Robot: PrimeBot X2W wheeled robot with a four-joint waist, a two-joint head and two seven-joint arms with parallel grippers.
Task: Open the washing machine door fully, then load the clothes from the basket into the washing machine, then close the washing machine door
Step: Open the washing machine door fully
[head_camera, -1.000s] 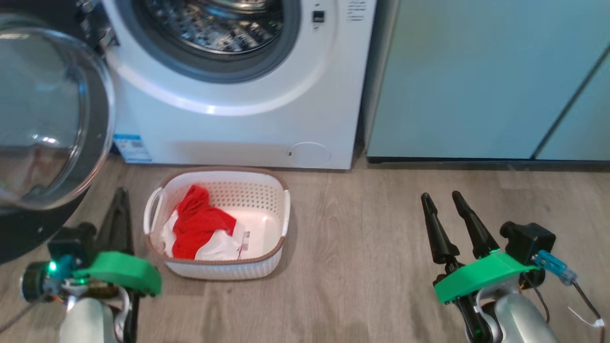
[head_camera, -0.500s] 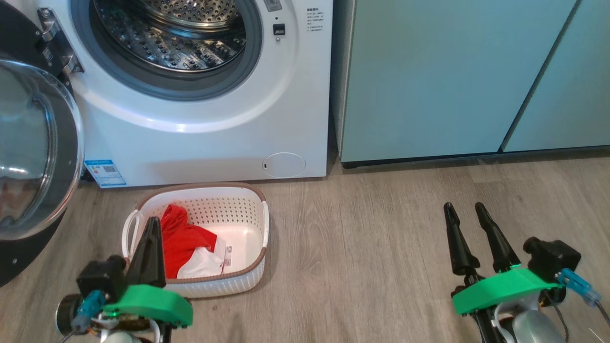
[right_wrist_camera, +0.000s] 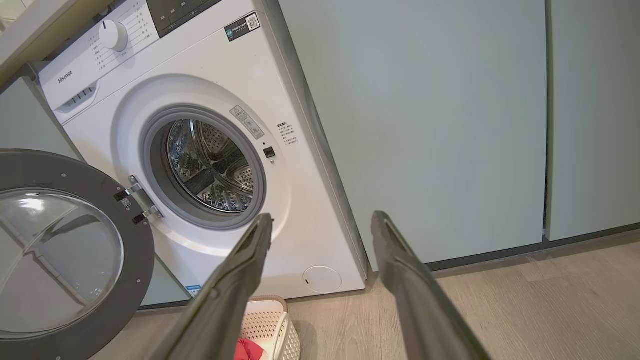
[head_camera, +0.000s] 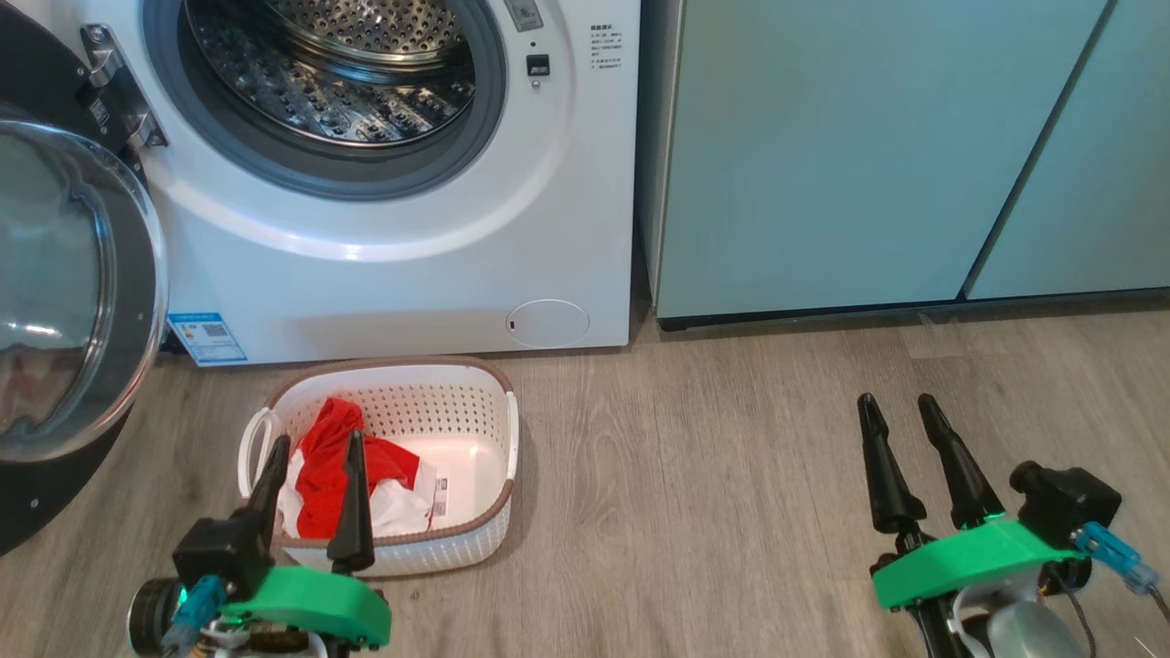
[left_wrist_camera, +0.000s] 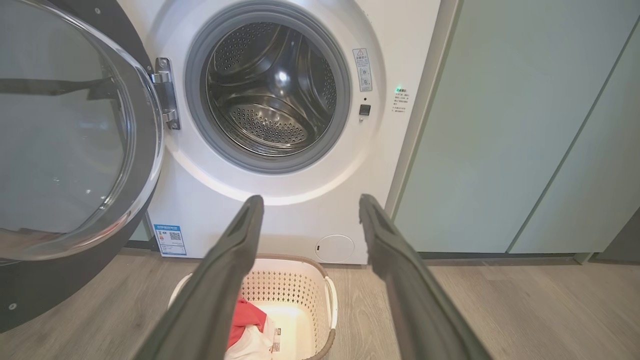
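The white washing machine (head_camera: 402, 228) stands with its steel drum (head_camera: 334, 64) exposed and its black-rimmed glass door (head_camera: 55, 292) swung wide to the left. On the floor in front sits the cream basket (head_camera: 475, 439), holding the red and white clothes (head_camera: 343, 466) in its left half. My left gripper (head_camera: 315, 448) is open, its fingertips over the basket's near left part above the clothes, touching nothing. Far to the right, my right gripper (head_camera: 900, 407) is open and empty over the wooden floor. In the left wrist view the open fingers (left_wrist_camera: 220, 280) frame the basket (left_wrist_camera: 290, 285) below.
Pale teal cabinets (head_camera: 868, 155) stand right of the machine. Bare wooden floor (head_camera: 713, 475) stretches between the basket and my right gripper. The open door (left_wrist_camera: 65, 150) juts out on the left beside my left arm.
My left gripper has swung from the door side to over the basket and its fingers have opened. The camera turned and tilted between the earliest frame and now.
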